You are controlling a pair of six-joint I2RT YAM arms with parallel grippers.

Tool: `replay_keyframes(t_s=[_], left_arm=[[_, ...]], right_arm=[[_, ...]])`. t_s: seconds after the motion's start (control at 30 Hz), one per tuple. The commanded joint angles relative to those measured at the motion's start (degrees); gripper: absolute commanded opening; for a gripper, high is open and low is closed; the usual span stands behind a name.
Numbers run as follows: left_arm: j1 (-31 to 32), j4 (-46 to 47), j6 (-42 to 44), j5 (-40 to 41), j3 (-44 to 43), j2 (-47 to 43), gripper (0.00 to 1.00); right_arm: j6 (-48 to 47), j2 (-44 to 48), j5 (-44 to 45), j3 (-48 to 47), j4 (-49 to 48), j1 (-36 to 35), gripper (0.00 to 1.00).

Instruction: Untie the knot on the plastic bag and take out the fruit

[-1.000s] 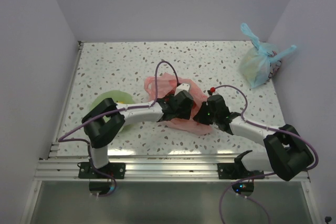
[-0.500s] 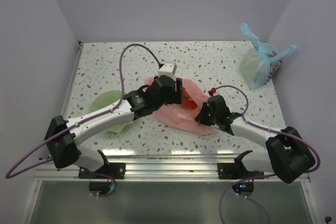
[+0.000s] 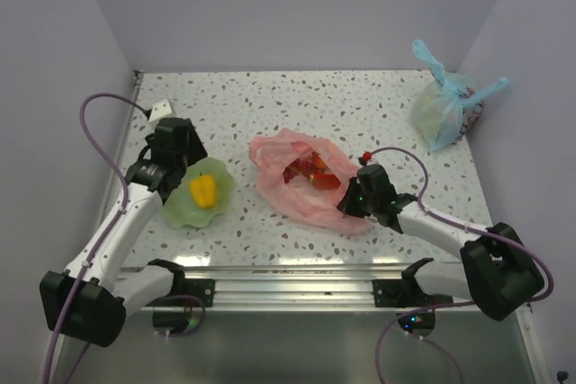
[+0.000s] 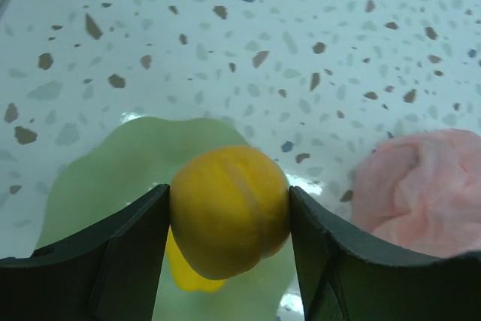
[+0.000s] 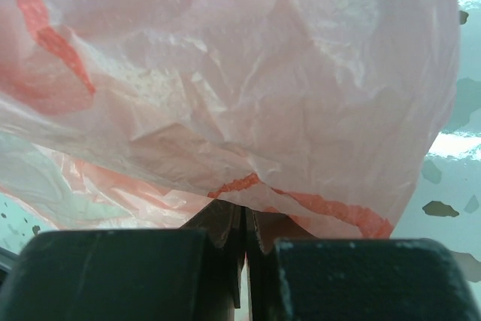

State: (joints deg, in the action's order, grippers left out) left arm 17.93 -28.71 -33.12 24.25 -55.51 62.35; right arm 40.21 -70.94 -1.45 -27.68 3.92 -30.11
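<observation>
holding a yellow round fruit [image 4: 229,216] clamped between the left fingers [image 4: 113,261], the left gripper [image 3: 188,150] hangs high by the far-left edge of the green bowl [image 4: 98,178], which lies below, so the release likely needs a move down first. that arm reaches out left, well apart from the plastic bag [image 3: 301,200]. the right fingers [image 5: 218,232] are pinched together on the bag's near-right edge; red and orange fruit [image 3: 310,170] lie inside its open mouth.

A green bowl [image 3: 176,211] sits at the left of a speckled table [image 3: 360,105]. A knotted light blue bag [image 3: 441,114] rests at the far right.
</observation>
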Motion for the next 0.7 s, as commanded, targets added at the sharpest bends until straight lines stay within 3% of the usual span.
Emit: replay_keyframes(t_s=[0.0,0.17,0.37,0.47,0.5,0.6,0.67], left_arm=[[-8.24,-0.93,2.97,-2.8,7.22,-2.83,0.35],[-17.74,6.54,2.98,-9.47,17.08,-2.59,0.42],[-17.93,9.9,3.24,-11.07,17.89,3.39,0.57],[-17.93,9.55,3.94,-10.19,17.1,2.35,0.79],[-17.93,9.2,4.21,-10.1,16.75,1.99,0.91],[-17.93,7.8,4.91,-10.36,15.17,0.85,1.0],[-17.93,6.31,5.35,-10.97,13.68,-0.03,1.0]], right_arm=[[-0.92,1.76,0.93,-1.76,1.96,-0.3,0.0],[-1.8,1.59,0.49,-2.55,2.67,-0.3,0.0],[-1.89,1.41,0.05,-2.9,3.02,-0.39,0.0],[-2.15,2.46,0.49,-2.99,3.72,-0.3,0.0],[-2.5,2.82,0.57,-2.99,3.9,-0.3,0.0],[-3.2,3.35,1.01,-3.25,4.6,-0.3,0.0],[-3.47,3.52,1.19,-3.52,5.22,-0.3,0.0]])
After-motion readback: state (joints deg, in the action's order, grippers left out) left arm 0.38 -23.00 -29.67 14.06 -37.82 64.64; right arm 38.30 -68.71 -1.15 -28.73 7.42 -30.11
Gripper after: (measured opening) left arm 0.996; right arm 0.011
